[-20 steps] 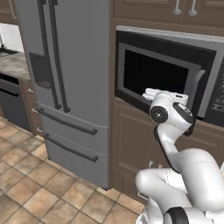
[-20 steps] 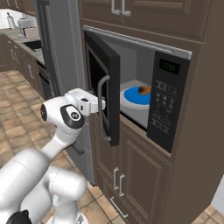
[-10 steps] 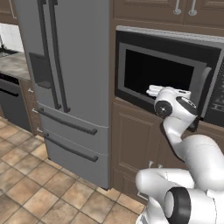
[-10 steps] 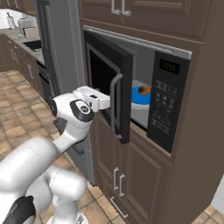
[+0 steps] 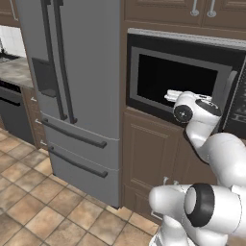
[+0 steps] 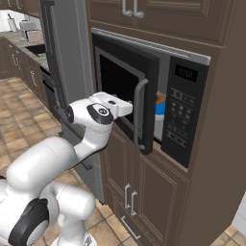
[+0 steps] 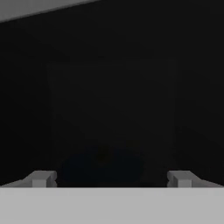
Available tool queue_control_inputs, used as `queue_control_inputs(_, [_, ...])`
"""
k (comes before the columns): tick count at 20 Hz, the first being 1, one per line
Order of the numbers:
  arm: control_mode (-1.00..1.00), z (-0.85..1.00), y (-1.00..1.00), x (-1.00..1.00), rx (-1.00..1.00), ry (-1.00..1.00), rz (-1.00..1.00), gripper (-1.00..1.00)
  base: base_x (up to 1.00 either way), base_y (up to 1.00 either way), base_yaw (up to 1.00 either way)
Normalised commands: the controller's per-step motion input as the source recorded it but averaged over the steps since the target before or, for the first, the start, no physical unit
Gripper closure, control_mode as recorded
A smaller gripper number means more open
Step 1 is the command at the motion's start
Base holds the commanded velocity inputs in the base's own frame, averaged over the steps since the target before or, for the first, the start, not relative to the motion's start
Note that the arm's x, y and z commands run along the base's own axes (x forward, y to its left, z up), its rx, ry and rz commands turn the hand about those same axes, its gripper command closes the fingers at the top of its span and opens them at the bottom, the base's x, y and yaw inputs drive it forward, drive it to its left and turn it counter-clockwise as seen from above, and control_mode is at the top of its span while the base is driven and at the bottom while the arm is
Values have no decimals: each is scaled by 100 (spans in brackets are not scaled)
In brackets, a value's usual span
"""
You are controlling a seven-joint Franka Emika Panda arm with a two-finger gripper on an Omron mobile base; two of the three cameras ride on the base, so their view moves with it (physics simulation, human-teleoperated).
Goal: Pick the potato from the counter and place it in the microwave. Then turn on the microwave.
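Right base view: microwave [image 6: 185, 113], built-in, black, set in dark brown wood cabinets; grey-framed dark glass door [image 6: 126, 98] stands partly ajar, vertical grey bar handle at its free edge; flat button panel with a small display on the right side. Through the gap beside the handle, a blue and white round dish [image 6: 159, 114] with an orange-brown rounded lump on it, too little visible to say whether it is the potato. White arm reaches level toward the door front; its hand lies against the dark glass.

Hand view: fingers [image 7: 43, 178], two small grey blocky tips, spread wide apart with nothing between them; ahead, smooth dark glass, with a dim round dark-blue shape low between the tips, apparently behind the glass.

Left base view: fridge [image 5: 77, 91], tall, grey, smooth, two long vertical handles, drawers below; tabletop [image 5: 14, 72], grey-brown marbled stone, far left; floor [image 5: 33, 206], brown tiles.
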Motion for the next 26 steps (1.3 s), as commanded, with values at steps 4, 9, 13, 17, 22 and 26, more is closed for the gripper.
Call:
queue_control_inputs(4, [-100,0,-18,11,0,0,0,-100,0,0,0])
queue_control_inputs(9, [-100,0,-9,3,0,0,0,-100,0,0,0])
queue_control_inputs(13, [-100,0,-7,12,0,0,0,-100,0,0,0])
queue_control_inputs(17, [-100,0,-7,20,0,0,0,-100,0,0,0])
queue_control_inputs(22, [-100,0,-8,24,0,0,0,-100,0,0,0])
queue_control_inputs(26, [-100,0,-7,18,0,0,0,-100,0,0,0])
